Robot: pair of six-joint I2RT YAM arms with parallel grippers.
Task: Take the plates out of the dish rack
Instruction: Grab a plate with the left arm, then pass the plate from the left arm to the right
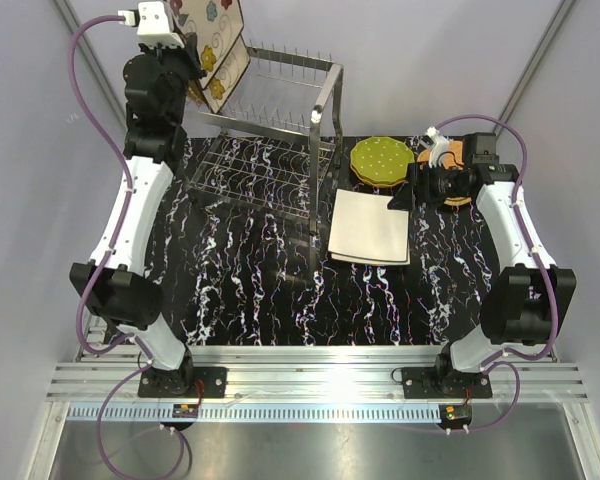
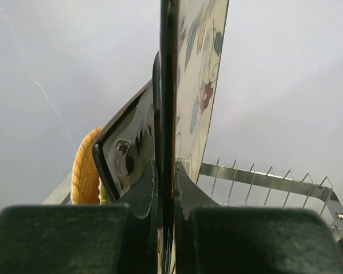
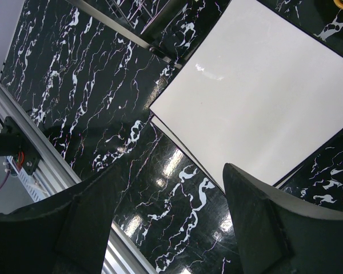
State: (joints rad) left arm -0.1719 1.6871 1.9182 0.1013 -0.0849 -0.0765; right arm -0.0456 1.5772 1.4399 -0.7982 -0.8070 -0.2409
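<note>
Left gripper (image 2: 165, 185) is clamping the square cream flowered plate (image 2: 203, 68) by its rim, probably stiff, slick, breakable; right gripper (image 3: 177, 222) is hanging jaws apart, empty.

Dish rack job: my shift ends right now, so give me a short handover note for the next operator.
Left gripper: shut on a flowered square plate, raised at the dish rack's left end.
Right gripper: open, empty, at the edge of the cream square plates.
Done: cream square plates, green dotted plate and a wicker plate lie on the table, right of the rack.
Left: set down the held plate; another flowered plate and a second wicker plate wait in the rack.
</note>
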